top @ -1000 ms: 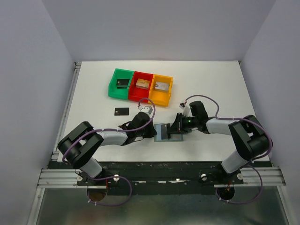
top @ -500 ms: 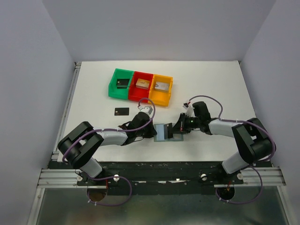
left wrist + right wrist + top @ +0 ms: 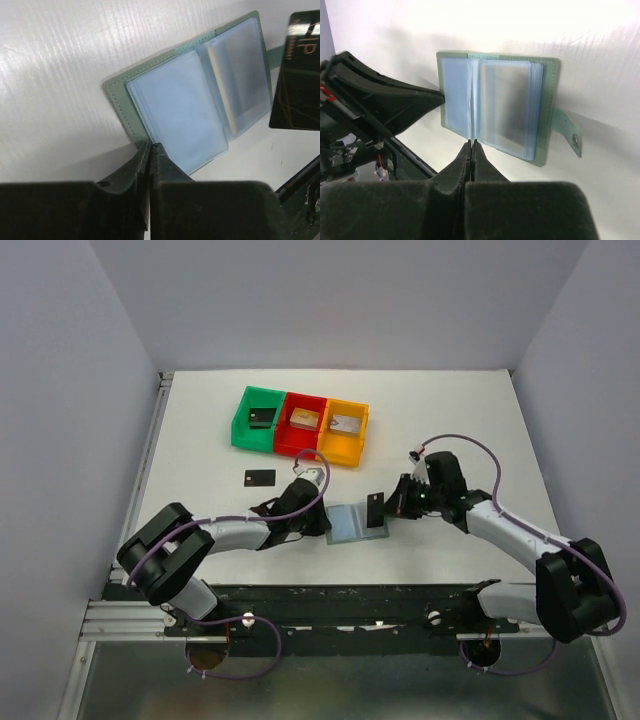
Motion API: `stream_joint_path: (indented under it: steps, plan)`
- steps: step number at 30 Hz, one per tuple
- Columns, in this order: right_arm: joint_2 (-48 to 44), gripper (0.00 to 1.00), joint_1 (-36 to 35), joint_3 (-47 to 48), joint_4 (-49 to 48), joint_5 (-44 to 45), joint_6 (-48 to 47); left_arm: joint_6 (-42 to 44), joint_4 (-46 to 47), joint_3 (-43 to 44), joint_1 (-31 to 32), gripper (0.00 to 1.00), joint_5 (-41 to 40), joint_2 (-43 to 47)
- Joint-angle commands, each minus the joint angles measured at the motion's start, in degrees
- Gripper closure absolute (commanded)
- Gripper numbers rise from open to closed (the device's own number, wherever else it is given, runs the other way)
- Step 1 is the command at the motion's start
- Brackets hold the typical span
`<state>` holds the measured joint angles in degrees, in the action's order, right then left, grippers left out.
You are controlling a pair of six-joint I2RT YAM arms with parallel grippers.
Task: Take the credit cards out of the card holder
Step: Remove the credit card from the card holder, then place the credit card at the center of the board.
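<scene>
Since a second ago our right hand (image 3: 386, 508) has drawn back to the right, off the holder (image 3: 346, 525), and its elbow has swung out toward the right wall. Its fingers are pressed together on a black card (image 3: 375, 509), which now hangs clear of the pockets just above the holder's right edge. The holder has not moved: it lies open on the counter (image 3: 450, 420), near centre, pale blue sleeves up, tab to the right. Our left hand (image 3: 323, 525) stays where it was, fingers closed on the holder's left edge. The second card (image 3: 259, 477) still lies far left of it.
</scene>
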<state>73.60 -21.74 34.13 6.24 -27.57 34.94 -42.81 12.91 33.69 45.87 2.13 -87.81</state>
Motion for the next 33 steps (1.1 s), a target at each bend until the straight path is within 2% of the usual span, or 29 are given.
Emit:
stream_joint_path:
  steps: [1, 2, 4, 6, 9, 13, 19, 24, 29, 33]
  plan:
    - [-5.48, 1.00, 0.29, 4.36, 9.66, 5.42, -5.31, 2.02, -7.02, 2.07, -0.16, 0.72, -0.38, 4.13]
    - [-6.45, 1.00, 0.29, 5.06, 10.97, 5.60, -6.28, 2.29, -7.45, 2.60, -0.16, 0.59, -0.37, 5.36]
    - [-8.12, 1.00, 0.20, 6.29, 12.74, 5.86, -8.38, 2.55, -8.95, 4.09, -0.16, 0.38, -0.55, 7.73]
    - [-9.44, 1.00, 0.12, 7.09, 13.79, 4.73, -10.14, 2.90, -10.35, 5.59, -0.25, 0.26, -0.64, 10.36]
    - [-10.50, 1.00, -0.85, 9.54, 16.08, 1.57, -13.48, 3.78, -12.02, 7.00, -0.16, 0.16, -0.55, 15.63]
    - [-9.27, 1.00, -5.15, 16.03, 24.41, -3.45, -21.38, 6.85, -11.50, 7.00, -1.48, 0.14, 4.97, 23.63]
    - [-7.42, 1.00, -11.39, 25.19, 35.67, -8.89, -28.08, 12.83, -6.67, 4.28, -6.40, 0.20, 26.23, 35.93]
    - [-7.24, 1.00, -14.82, 29.23, 41.03, -14.35, -31.33, 19.07, -6.05, 2.17, -8.16, 0.16, 34.15, 43.94]
    - [-6.46, 1.00, -19.74, 32.75, 44.82, -14.70, -33.79, 21.18, -9.38, 4.01, -8.25, 0.16, 41.37, 43.26]
    - [-5.67, 1.00, -22.03, 34.42, 45.52, -14.44, -34.32, 21.54, -10.19, 4.45, -8.25, 0.21, 45.41, 40.27]
